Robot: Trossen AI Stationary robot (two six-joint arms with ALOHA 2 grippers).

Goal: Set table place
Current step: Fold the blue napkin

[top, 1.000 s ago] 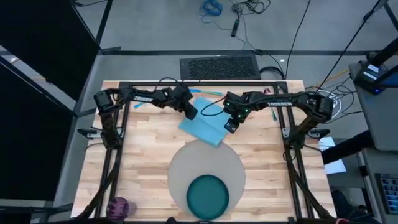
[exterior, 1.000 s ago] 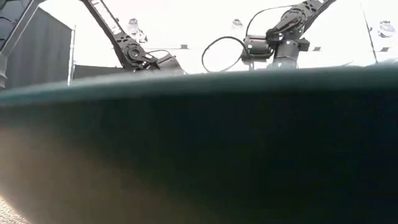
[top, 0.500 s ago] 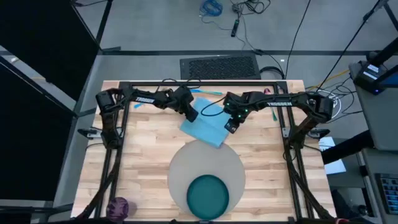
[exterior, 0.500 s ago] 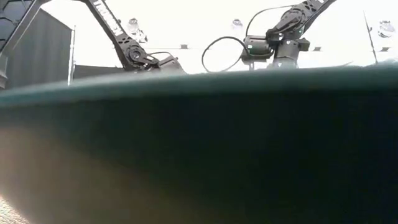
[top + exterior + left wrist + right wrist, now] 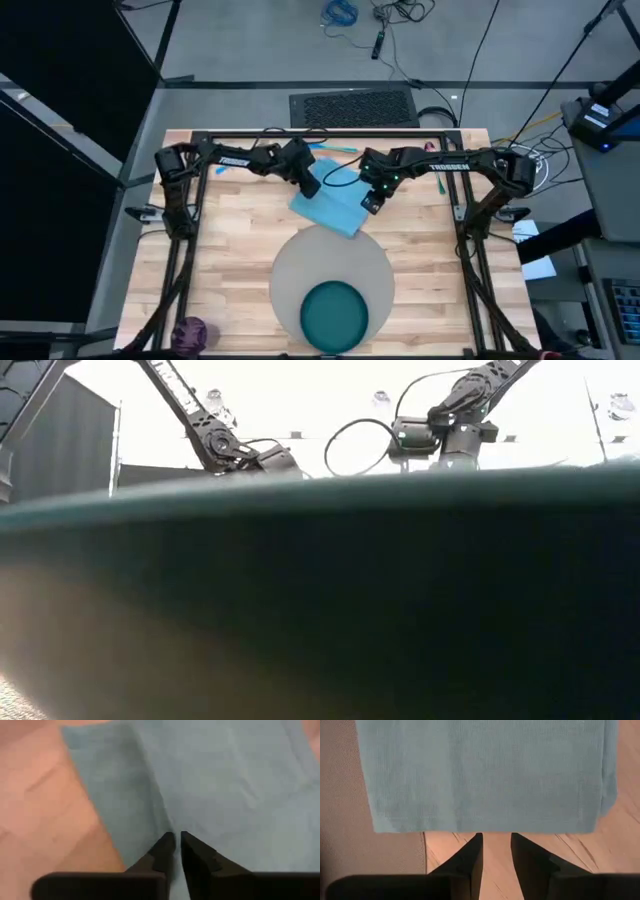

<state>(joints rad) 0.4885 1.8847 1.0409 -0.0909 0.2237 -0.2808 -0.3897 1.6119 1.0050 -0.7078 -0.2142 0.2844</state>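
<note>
A: Napkin position?
B: Light blue napkin (image 5: 328, 204) lies on the table (image 5: 230, 240), one corner over the grey mat (image 5: 290, 270).
A: Grippers?
B: Left gripper (image 5: 174, 840) over the napkin, fingers nearly pressed together. Right gripper (image 5: 495, 840) at its hem, fingers slightly parted, pinching nothing

This is a robotics lab or test workshop rather than a home dining room. The butcher-block table (image 5: 240, 250) sits in a black metal frame (image 5: 320, 134) that carries two arms, on a bare grey floor (image 5: 250, 40). Beyond the table at 12 o'clock, loose cables (image 5: 385, 20) and a blue coil of wire (image 5: 340, 12) lie on the floor beside a dark vented floor panel (image 5: 353, 106). At 9 o'clock stands a black partition (image 5: 60, 150); at 3 o'clock, grey equipment (image 5: 605, 120) with cabling crowds the edge.
</note>
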